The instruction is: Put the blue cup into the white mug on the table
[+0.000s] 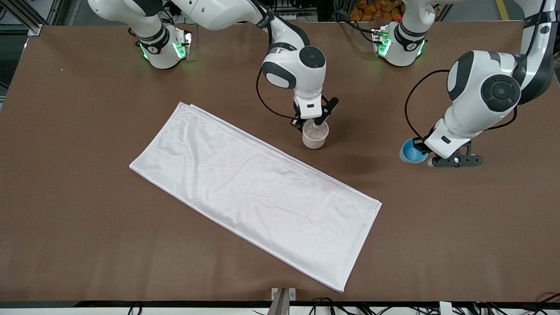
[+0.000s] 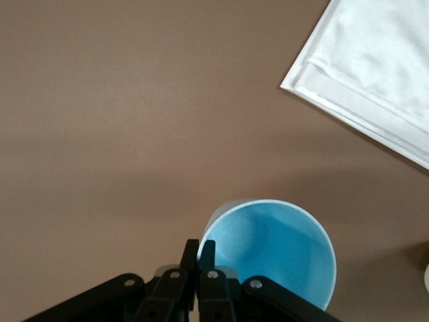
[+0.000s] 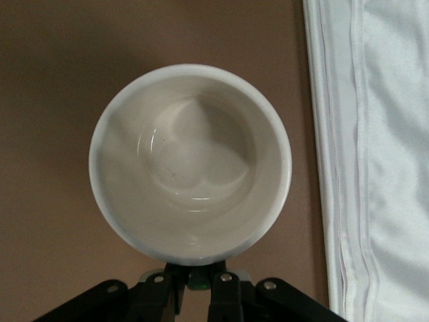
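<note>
The white mug is held upright just above the brown table beside the cloth's long edge that is farther from the front camera. My right gripper is above it, shut on its rim. In the right wrist view the mug is empty and my right gripper grips at its rim. The blue cup is toward the left arm's end of the table. My left gripper is shut on its rim. In the left wrist view my left gripper pinches the wall of the empty cup.
A large white cloth lies spread at a slant across the middle of the table, nearer to the front camera than the mug. It also shows in the left wrist view and the right wrist view. Bare tabletop lies between mug and cup.
</note>
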